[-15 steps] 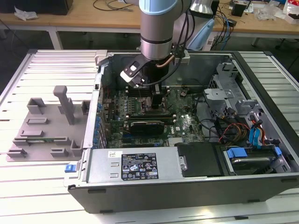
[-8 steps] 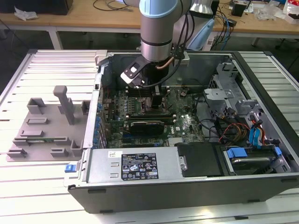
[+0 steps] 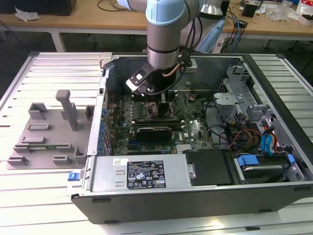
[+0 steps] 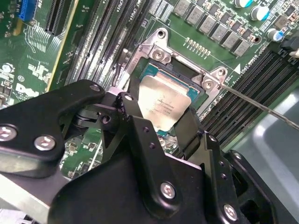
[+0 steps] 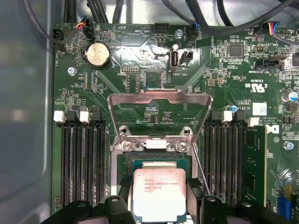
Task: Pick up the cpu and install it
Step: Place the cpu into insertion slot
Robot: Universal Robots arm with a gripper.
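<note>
The pick-up is done: the cpu (image 5: 159, 193) sits between the two black fingers (image 4: 133, 112) of the gripper (image 4: 160, 108), which are drawn in against two opposite edges of the chip, so the grip looks closed on it. The chip is level and squarely over the socket (image 5: 122, 161), at or just above its seat; I cannot tell whether it has bottomed out. The install is not finished. The load plate (image 5: 159, 97) stands flipped open beyond the socket, and the thin retention lever (image 4: 261, 105) runs loose off to one side of it, so release, closing and latching look to be left.

Banks of memory slots (image 5: 79, 158) flank the socket on both sides, and a coin cell (image 5: 98, 53) lies past the open plate on the green motherboard (image 5: 140, 70). Room around the socket is tight — the board lies deep inside an open computer case (image 3: 171, 205) crowded with cables and drive bays. The case rests on a pale slatted table (image 3: 49, 68), where a grey fixture (image 3: 49, 132) lies outside the case, well apart from the socket — beyond that, a cluttered workbench (image 3: 73, 22)
</note>
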